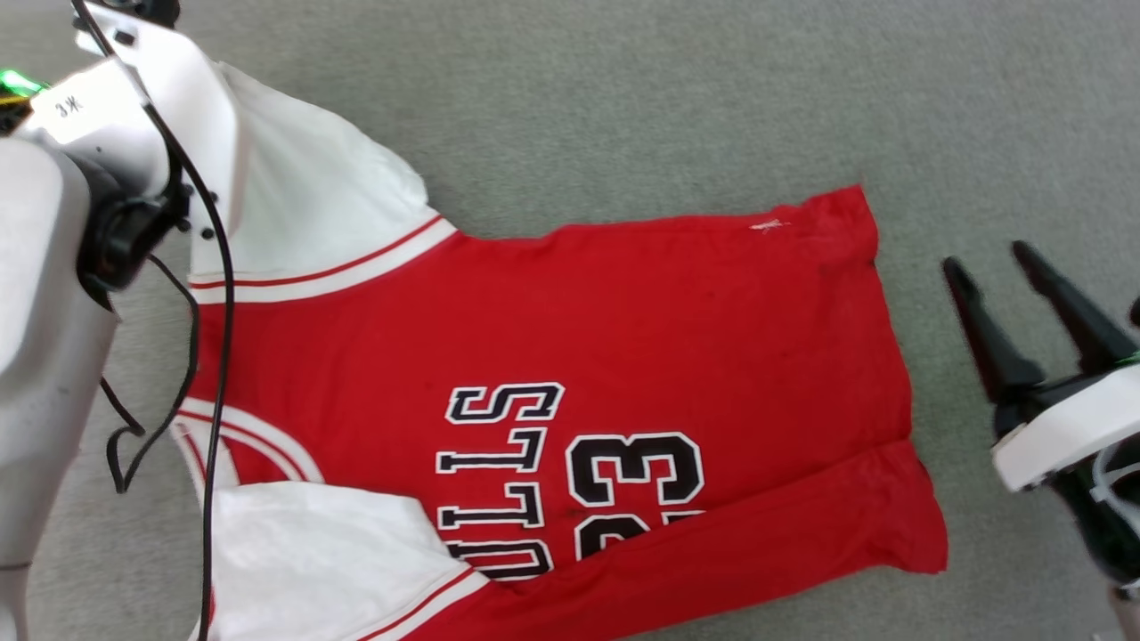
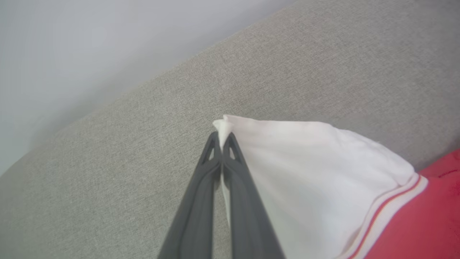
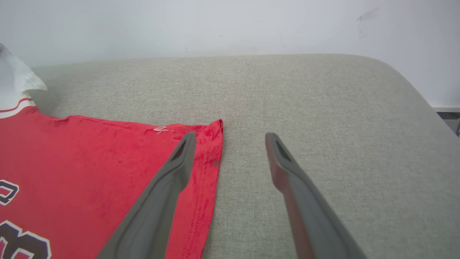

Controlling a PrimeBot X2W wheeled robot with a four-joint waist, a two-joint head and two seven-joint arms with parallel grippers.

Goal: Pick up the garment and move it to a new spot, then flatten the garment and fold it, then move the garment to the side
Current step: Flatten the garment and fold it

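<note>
The garment is a red shirt with white sleeves and black "BULLS 23" lettering, spread on the grey fabric surface, its near side folded over. In the left wrist view my left gripper is shut on the tip of the far white sleeve, which is pulled up into a peak. My left arm covers that sleeve's end in the head view. My right gripper stands open to the right of the garment's hem; in the right wrist view it hovers by the hem corner, nothing between its fingers.
The grey upholstered surface extends beyond the garment on the far and right sides. A pale wall rises behind its far edge, and the surface rounds off at the right. A black cable hangs from my left arm across the shirt.
</note>
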